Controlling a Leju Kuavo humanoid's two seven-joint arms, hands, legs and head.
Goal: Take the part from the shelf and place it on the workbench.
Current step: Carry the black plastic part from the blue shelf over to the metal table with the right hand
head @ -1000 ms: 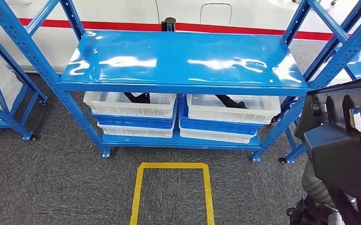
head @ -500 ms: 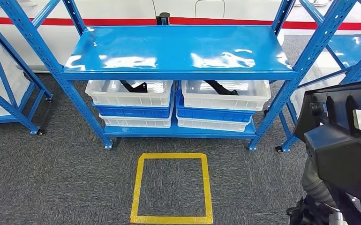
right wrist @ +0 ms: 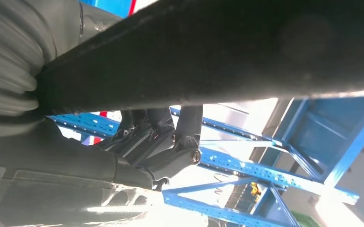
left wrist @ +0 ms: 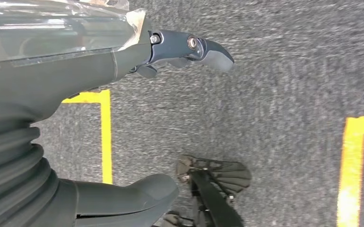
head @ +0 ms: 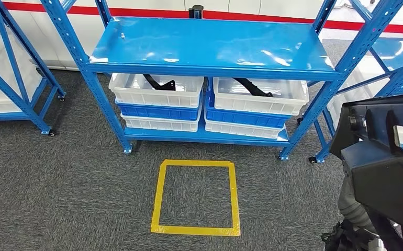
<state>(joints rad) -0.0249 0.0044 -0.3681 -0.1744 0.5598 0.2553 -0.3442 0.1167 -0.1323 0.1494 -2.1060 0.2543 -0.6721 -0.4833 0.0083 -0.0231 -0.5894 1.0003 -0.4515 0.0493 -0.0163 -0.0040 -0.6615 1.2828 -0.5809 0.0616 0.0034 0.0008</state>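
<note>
In my head view the blue shelf (head: 210, 47) fills the upper middle of the frame, its top deck bare and glossy. Under that deck sit two stacks of white and blue bins (head: 157, 102) side by side on the lower level, and a black part (head: 160, 82) lies in the top bin of the stack at left, with a similar black piece (head: 252, 86) in the top bin of the stack at right. A yellow taped square (head: 197, 196) marks the grey carpet at lower centre, in front of the shelf.

At the right edge of the head view I see a large black part (head: 385, 157) carried low beside the body. My right wrist camera shows the right hand (right wrist: 161, 142) with its dark fingers curled up around that same black part, a wide dark bar across the upper frame; I read it as clamped on it.

My left hand (left wrist: 123, 123) hangs over the carpet, thumb and fingers spread with nothing between them, yellow tape lines (left wrist: 105, 135) on the floor beneath it.
</note>
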